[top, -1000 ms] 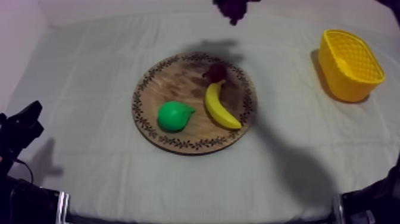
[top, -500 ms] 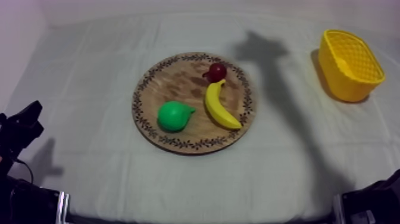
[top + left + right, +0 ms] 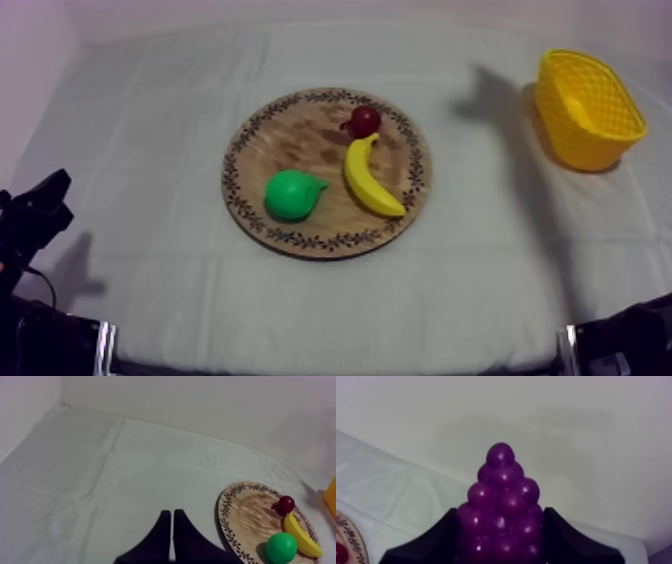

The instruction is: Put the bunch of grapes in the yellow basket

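At my right gripper (image 3: 500, 521), the purple bunch of grapes (image 3: 501, 491) is clamped between both black fingers (image 3: 438, 538), carried high above the grey-white cloth (image 3: 150, 150). Change noted in the top view: one second ago the bunch hung over the far edge of the round wooden board with the patterned rim (image 3: 300, 140), and its shadow fell across that rim. Half a second ago the shadow lay on the cloth between board and basket. The arm's shadow (image 3: 490, 95) now lies just beside the yellow openwork basket (image 3: 590, 140). Finding: the lift is complete and the carry is well advanced. What remains, in my judgement, is to bring the bunch over the basket's opening and let go. The yellow banana (image 3: 370, 180), green pear (image 3: 292, 194) and small red fruit (image 3: 364, 120) have not shifted on the board. My left gripper (image 3: 172, 526) rests at its own side of the table, fingers pressed together on nothing, unchanged.
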`<state>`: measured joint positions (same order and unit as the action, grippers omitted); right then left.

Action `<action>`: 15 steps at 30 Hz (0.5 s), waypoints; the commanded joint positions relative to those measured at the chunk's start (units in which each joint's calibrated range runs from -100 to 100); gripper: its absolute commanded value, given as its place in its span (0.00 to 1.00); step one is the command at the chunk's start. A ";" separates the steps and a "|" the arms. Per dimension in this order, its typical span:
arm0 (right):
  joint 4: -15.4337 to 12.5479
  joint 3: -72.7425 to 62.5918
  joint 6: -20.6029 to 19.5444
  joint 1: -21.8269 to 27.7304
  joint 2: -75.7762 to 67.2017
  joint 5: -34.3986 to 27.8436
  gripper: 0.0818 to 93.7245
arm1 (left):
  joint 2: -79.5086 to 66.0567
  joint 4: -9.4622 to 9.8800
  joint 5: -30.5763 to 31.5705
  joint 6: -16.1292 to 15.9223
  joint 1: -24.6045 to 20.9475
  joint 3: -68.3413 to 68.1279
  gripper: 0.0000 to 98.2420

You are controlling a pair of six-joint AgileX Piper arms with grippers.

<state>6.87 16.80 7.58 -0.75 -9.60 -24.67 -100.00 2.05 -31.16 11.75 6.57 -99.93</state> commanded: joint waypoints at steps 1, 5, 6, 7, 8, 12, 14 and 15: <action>-0.74 2.64 1.68 1.57 -0.83 2.32 0.24 | 0.00 0.02 0.04 0.00 -0.02 0.04 0.00; -2.26 5.54 4.02 4.19 -1.72 5.43 0.24 | 0.00 0.02 0.04 0.00 -0.02 0.04 0.00; -2.58 6.09 4.49 4.83 -1.79 6.07 0.24 | 0.00 0.02 0.04 0.00 -0.02 0.04 0.00; -2.81 6.65 4.88 5.44 -1.81 6.64 0.24 | 0.00 0.02 0.04 0.00 -0.02 0.04 0.00; -3.05 7.13 5.24 6.01 -1.78 7.21 0.24 | 0.00 0.02 0.04 0.00 -0.02 0.04 0.00; -3.99 8.33 6.44 7.90 -0.79 8.67 0.24 | 0.00 0.02 0.04 0.00 -0.02 0.04 0.00; -4.31 8.41 6.76 8.58 0.16 8.70 0.24 | 0.00 0.02 0.04 0.00 -0.02 0.04 0.00; -4.32 8.44 6.78 8.85 0.70 8.63 0.23 | 0.00 0.02 0.04 0.00 -0.02 0.04 0.00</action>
<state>2.66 25.16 14.37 7.79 -9.45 -15.61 -100.00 2.05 -31.16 11.75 6.57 -99.93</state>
